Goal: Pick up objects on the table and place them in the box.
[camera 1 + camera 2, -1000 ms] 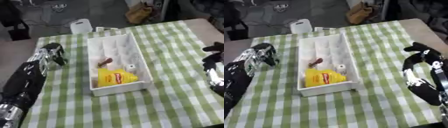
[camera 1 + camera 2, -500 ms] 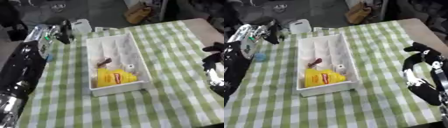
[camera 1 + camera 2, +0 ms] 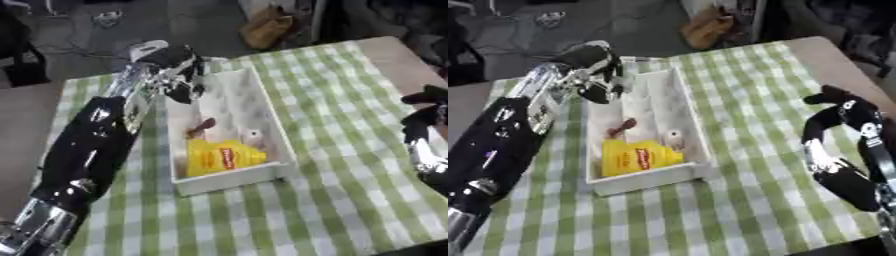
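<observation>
A white box (image 3: pixel 282 150) lies lengthwise on the green checked cloth. Inside its near half are a yellow mustard bottle with a red label (image 3: pixel 223 156), a small white cylinder (image 3: pixel 253 135) and a brown-red thing (image 3: pixel 201 127). My left arm reaches up from the lower left. My left hand (image 3: pixel 175 72) hangs over the box's far left corner, and I cannot make out whether it carries anything. My right hand (image 3: pixel 840 107) rests at the right edge, relaxed and holding nothing, well apart from the box.
A white container (image 3: pixel 147 47) shows at the table's far edge just behind my left hand. Beyond the table a brown bag (image 3: pixel 267 25) sits on the floor. Bare tabletop (image 3: pixel 394 55) borders the cloth at the far right.
My left hand has swung from the table's far left edge rightward to the box's far end. The view has also shifted. The right hand stays put.
</observation>
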{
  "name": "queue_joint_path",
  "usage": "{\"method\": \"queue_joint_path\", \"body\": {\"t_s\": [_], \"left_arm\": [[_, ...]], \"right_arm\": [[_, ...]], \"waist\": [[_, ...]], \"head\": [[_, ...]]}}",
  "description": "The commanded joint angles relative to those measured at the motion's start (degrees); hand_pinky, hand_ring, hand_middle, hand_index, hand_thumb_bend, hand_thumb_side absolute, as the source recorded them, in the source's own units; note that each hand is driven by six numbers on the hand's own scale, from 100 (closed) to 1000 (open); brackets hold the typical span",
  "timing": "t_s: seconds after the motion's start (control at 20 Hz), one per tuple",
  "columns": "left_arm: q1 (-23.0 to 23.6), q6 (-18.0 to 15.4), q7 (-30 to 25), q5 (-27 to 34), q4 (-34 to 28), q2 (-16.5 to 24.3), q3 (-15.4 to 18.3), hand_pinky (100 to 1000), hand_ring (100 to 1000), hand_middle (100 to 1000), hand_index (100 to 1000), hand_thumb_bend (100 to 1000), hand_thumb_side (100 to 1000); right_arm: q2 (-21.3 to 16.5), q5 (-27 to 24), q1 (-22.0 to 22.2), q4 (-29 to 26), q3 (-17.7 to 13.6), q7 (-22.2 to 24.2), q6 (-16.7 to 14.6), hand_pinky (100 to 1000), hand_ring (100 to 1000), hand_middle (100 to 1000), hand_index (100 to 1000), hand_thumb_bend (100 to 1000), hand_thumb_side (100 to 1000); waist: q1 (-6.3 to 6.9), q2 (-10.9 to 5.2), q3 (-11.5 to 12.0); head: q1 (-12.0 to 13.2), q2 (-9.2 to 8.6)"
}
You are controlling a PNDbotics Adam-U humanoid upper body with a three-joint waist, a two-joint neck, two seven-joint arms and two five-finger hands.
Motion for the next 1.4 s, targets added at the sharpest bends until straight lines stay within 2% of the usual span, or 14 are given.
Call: {"method": "queue_joint_path", "body": {"t_s": [0.05,0.1,0.15,0.2,0.25,0.35,0.5,0.55,0.6,0.85,0.95,1.0,1.05,1.4], "left_arm": [[-0.29,-2.44,-3.13,-3.57,1.61,0.74,-0.84,777,706,515,645,333,196],[-0.11,-2.98,-3.62,-4.56,2.09,0.71,-0.52,783,734,589,710,385,350],[0.08,-3.43,-3.50,-5.15,2.35,0.77,-0.08,813,811,781,850,599,752],[0.24,-3.73,-2.86,-5.60,2.47,0.86,0.27,813,811,781,850,599,752],[0.31,-3.57,-1.51,-6.04,2.26,1.08,0.72,885,905,910,918,660,964],[0.48,-2.17,2.52,-7.10,1.29,1.53,1.32,918,939,953,943,623,1000],[0.76,0.54,9.04,-8.89,0.16,1.90,1.74,920,946,961,950,586,1000],[0.78,1.27,10.79,-9.00,-0.09,1.97,2.09,919,951,965,950,480,1000],[0.85,2.14,12.77,-8.72,-0.67,2.10,2.62,919,951,965,950,480,1000],[1.61,6.13,22.14,-1.07,-5.10,2.87,5.34,813,856,830,857,338,983],[1.88,8.51,25.79,3.30,-8.38,4.20,6.57,776,820,780,828,189,739],[2.11,9.69,27.16,5.70,-10.18,4.47,7.21,776,820,780,828,189,739],[2.29,10.62,28.13,8.00,-11.77,4.86,7.63,766,811,770,820,155,659],[4.04,15.18,31.80,15.57,-18.28,7.64,9.14,757,803,764,813,100,568]], "right_arm": [[-0.90,-0.45,-0.53,-1.36,-0.24,0.00,-0.16,556,603,730,946,100,536],[-0.89,-0.43,-0.51,-1.36,-0.26,-0.01,-0.15,556,603,730,946,100,536],[-0.88,-0.42,-0.51,-1.36,-0.26,-0.01,-0.15,556,603,730,946,100,535],[-0.87,-0.41,-0.51,-1.36,-0.25,0.00,-0.16,556,603,730,946,100,535],[-0.86,-0.41,-0.47,-1.36,-0.28,-0.02,-0.14,555,603,730,946,100,537],[-0.85,-0.40,-0.41,-1.36,-0.33,-0.06,-0.10,556,603,730,946,100,537],[-0.83,-0.38,-0.43,-1.36,-0.33,-0.04,-0.11,556,603,730,946,100,537],[-0.81,-0.39,-0.41,-1.36,-0.34,-0.05,-0.09,555,603,730,946,100,538],[-0.80,-0.38,-0.38,-1.36,-0.37,-0.06,-0.06,555,603,730,946,100,538],[-0.74,-0.41,-0.29,-1.36,-0.45,-0.13,-0.03,556,603,731,946,100,536],[-0.75,-0.38,-0.22,-1.36,-0.47,-0.13,-0.04,556,603,730,946,100,535],[-0.73,-0.37,-0.21,-1.36,-0.49,-0.14,-0.02,556,603,730,946,100,535],[-0.73,-0.36,-0.19,-1.36,-0.49,-0.15,-0.01,556,603,731,946,100,535],[-0.74,-0.35,-0.07,-1.36,-0.62,-0.20,0.11,556,603,730,946,100,535]], "waist": [[0.13,-1.13,0.20],[0.11,-1.13,0.27],[0.08,-1.13,0.34],[0.06,-1.13,0.38],[0.03,-1.14,0.46],[0.01,-1.15,0.55],[0.01,-1.16,0.58],[-0.02,-1.18,0.62],[-0.03,-1.18,0.65],[-0.23,-1.25,1.00],[-0.31,-1.27,1.26],[-0.34,-1.27,1.33],[-0.36,-1.29,1.43],[-0.34,-1.37,2.11]], "head": [[-0.21,-0.57],[-0.24,-0.55],[-0.33,-0.54],[-0.39,-0.53],[-0.46,-0.54],[-0.56,-0.56],[-0.59,-0.57],[-0.61,-0.56],[-0.62,-0.55],[-0.81,-0.47],[-0.85,-0.31],[-0.86,-0.26],[-0.91,-0.19],[-1.16,0.02]]}}
